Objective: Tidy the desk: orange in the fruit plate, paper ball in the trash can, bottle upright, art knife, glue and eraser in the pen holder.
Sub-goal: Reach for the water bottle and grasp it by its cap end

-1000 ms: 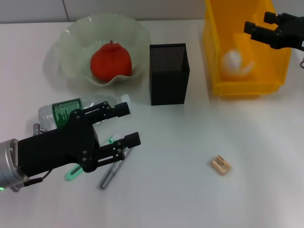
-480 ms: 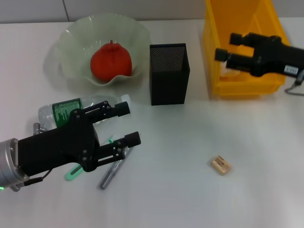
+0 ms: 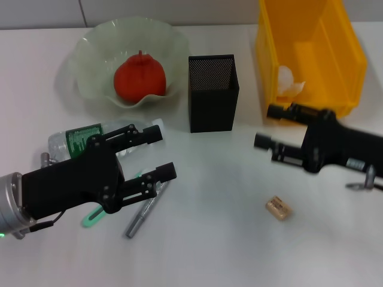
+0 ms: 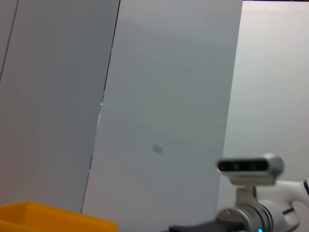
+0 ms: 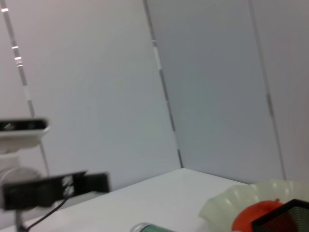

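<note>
The orange (image 3: 139, 78) lies in the fruit plate (image 3: 90, 72) at the back left. The paper ball (image 3: 287, 78) lies inside the yellow trash can (image 3: 353, 66) at the back right. The pen holder (image 3: 212, 92) stands between them. The bottle (image 3: 75, 140) lies on its side, partly under my left arm. My left gripper (image 3: 161, 154) is open and empty, above a grey pen-shaped stick (image 3: 140, 218) and a green flat tool (image 3: 91, 218). My right gripper (image 3: 267, 126) is open and empty in front of the trash can. The eraser (image 3: 278, 207) lies on the table just in front of it.
A white table (image 3: 209, 251) carries everything. The right wrist view shows the fruit plate (image 5: 241, 195), the orange (image 5: 256, 217), a corner of the pen holder (image 5: 285, 220) and my left arm (image 5: 58, 186) farther off. The left wrist view shows the trash can's rim (image 4: 48, 217).
My right gripper has moved from over the trash can forward and left to the table in front of it. The paper ball now shows in the can. The left arm has barely moved.
</note>
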Motion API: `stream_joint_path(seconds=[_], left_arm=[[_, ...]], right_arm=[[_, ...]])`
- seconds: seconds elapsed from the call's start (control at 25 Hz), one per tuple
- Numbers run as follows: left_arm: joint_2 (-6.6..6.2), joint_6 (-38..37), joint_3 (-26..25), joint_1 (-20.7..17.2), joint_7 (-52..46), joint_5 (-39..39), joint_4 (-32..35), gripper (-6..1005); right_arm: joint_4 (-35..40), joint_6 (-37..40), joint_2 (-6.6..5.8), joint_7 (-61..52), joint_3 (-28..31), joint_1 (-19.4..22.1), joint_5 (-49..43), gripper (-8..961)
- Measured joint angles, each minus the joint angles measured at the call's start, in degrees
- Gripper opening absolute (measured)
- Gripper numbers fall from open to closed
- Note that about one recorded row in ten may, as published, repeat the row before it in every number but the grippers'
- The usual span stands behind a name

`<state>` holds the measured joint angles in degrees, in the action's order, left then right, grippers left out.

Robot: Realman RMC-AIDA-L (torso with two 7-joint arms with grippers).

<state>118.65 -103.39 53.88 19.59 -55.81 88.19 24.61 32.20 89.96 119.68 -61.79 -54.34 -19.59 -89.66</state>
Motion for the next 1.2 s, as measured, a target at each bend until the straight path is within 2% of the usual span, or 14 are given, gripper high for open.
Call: stream_joint_path(seconds=[0.28,0.68,0.92,1.12,1.2], left_arm=[[0.06,0.9,0.3,0.7,0.0,0.0,0.0,681],[-0.05,2.5,0.1,1.0,-0.4,-0.1,0.5,680],[-0.30,9.1,2.4,3.1,-11.7,1.5,4.7,680],[-0.36,9.6,2.6,4.3,-16.9,3.8,7.7,680],[-0.28,9.8,2.3,4.4,-17.0,4.0,7.9,680]], right_arm=[[-9.6,0.8,0.03,12.2,0.5,-1.2,1.5,703],[-14.7,0.5,-0.06,15.2,0.0,-1.6,2.2,703],[-16.9,0.4,-0.10,17.1,0.0,-1.3,2.2,703],[-17.4,1.9,-0.21,18.8,0.4,0.9,1.9,703],[-17.0,3.5,-0.31,18.8,2.6,2.4,2.2,703]])
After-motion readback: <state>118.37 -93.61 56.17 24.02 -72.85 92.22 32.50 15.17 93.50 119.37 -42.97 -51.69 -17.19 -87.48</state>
